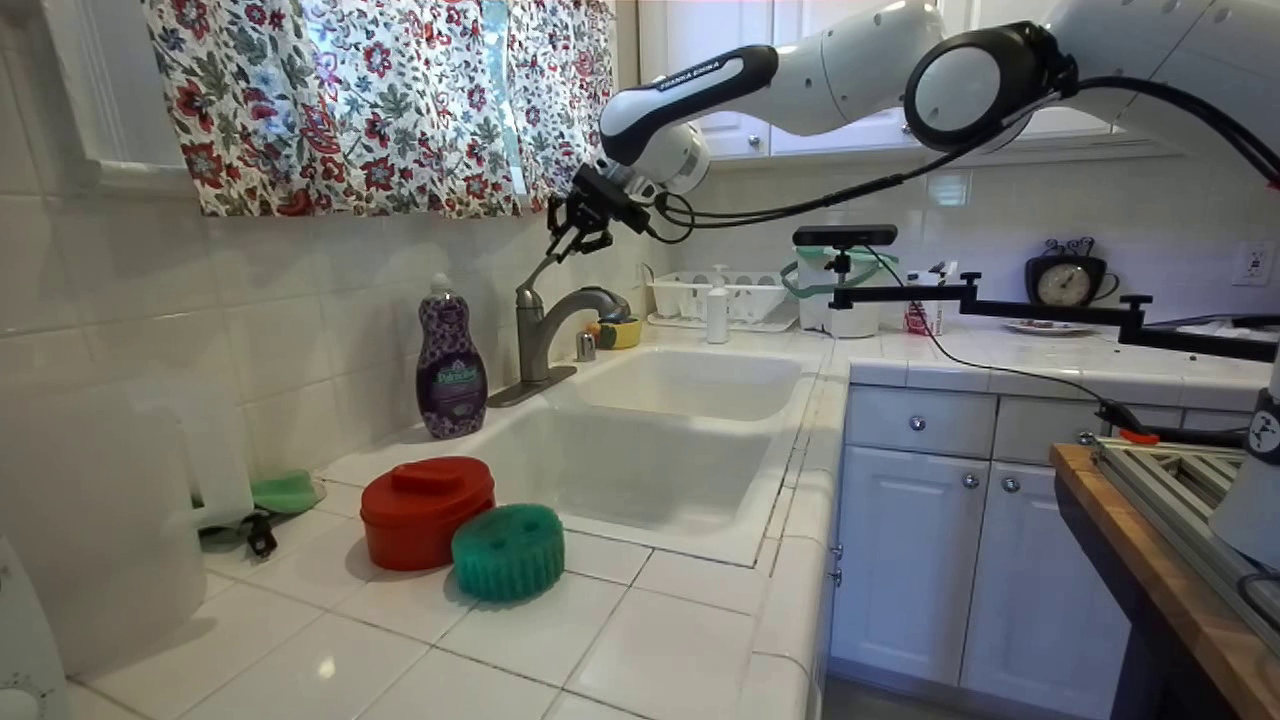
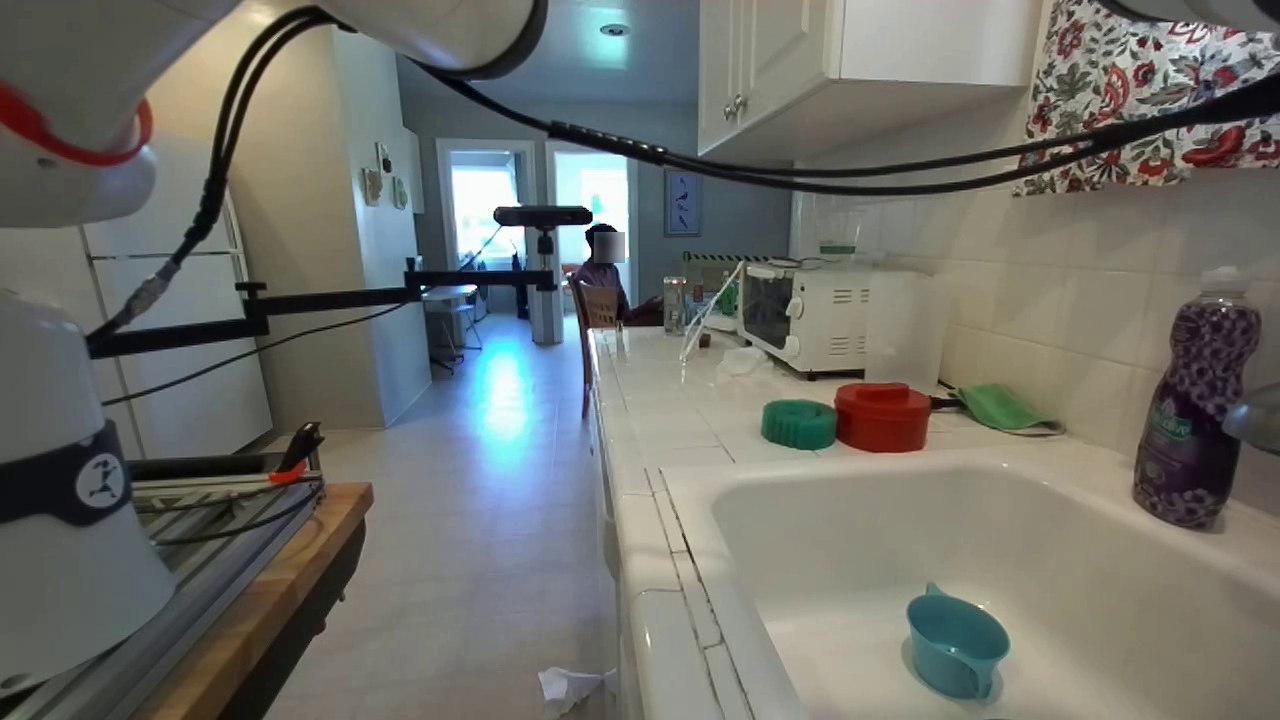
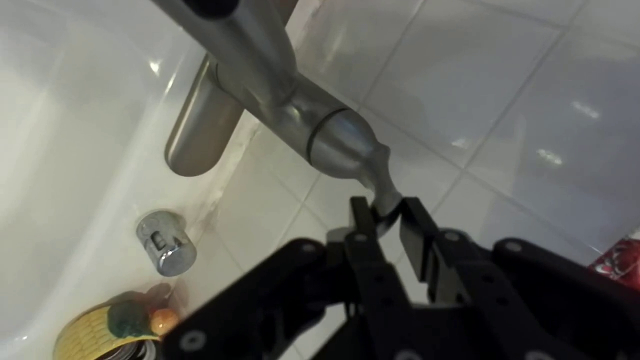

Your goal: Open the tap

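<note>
The tap (image 1: pixel 535 350) stands at the rim of the sink (image 1: pixel 620 470), by the wall (image 1: pixel 330 270) and near the bottle (image 1: pixel 452 365), with its lever (image 3: pixel 378 170) rising at a slant from the cap (image 3: pixel 342 145) on top. The claw (image 3: pixel 385 202) is at the lever's free end; in the wrist view one finger (image 3: pixel 361 215) lies along each side of the metal with no clear gap, so it is judged to be pinching the lever, though grip force cannot be read. The step in hand is taken to be working the lever: no stream shows under the spout (image 1: pixel 585 298) in an exterior view, so the tap is presumably off. Confirm the hold first — only the tip is between the fingers, and a shallow bite may slip under load. Then drive the lever slowly on an arc about the cap, rotating the claw with it so that the fingers lie flat on the metal; a straight pull would likely skew the grip. The direction of travel cannot be told from these views: apply light force, and change direction if the lever resists. Leave clearance from the curtain (image 1: pixel 380 110) and the wall.
</note>
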